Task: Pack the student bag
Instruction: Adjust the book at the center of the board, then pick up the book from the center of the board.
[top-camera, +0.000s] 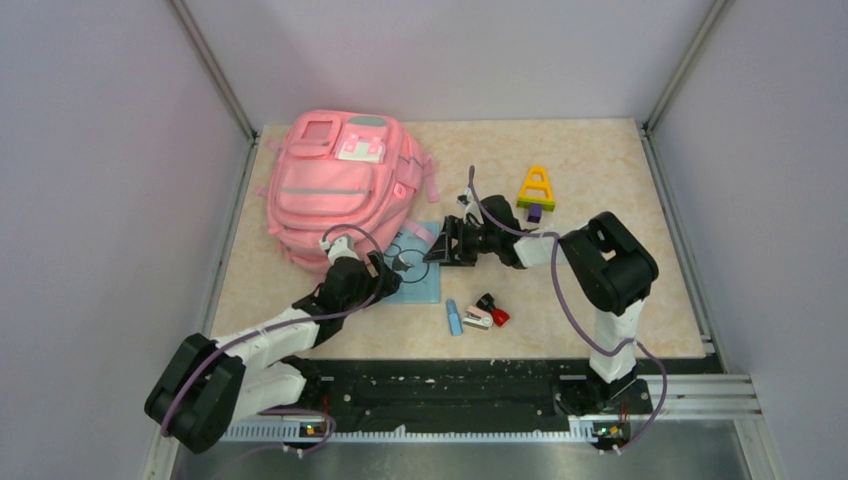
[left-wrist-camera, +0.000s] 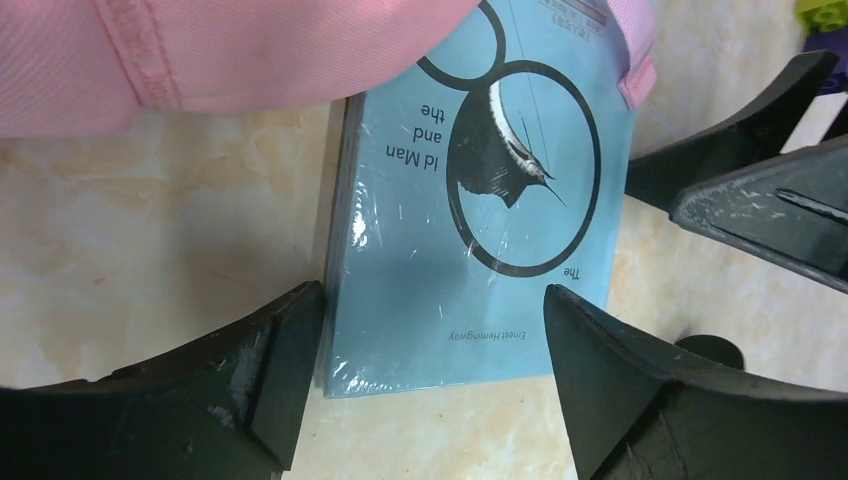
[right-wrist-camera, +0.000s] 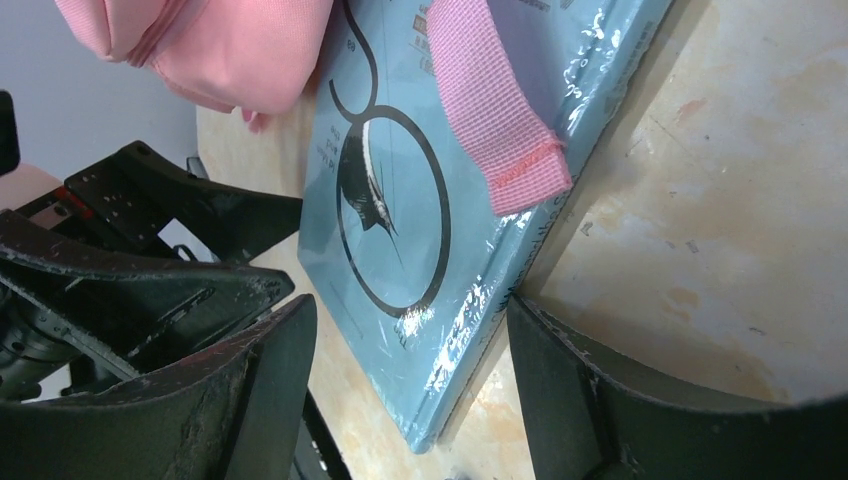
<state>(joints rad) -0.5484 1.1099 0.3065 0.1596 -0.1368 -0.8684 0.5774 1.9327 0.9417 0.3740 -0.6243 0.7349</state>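
Left gripper (left-wrist-camera: 430, 300) gapes wide, fingers flanking the near edge of the blue Hemingway paperback (top-camera: 420, 285). Right gripper (right-wrist-camera: 410, 310), also wide, straddles its right edge. Pink student bag (top-camera: 335, 185) overlaps the paperback's far-left corner, one strap (right-wrist-camera: 495, 110) draped across it.

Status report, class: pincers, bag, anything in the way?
Left pincer, right pincer open, astride book. Bag overlaps book's far edge. Strap across book cover.

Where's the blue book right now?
In the top view the blue book lies left of centre, its far end under the student bag, between the left gripper and right gripper.
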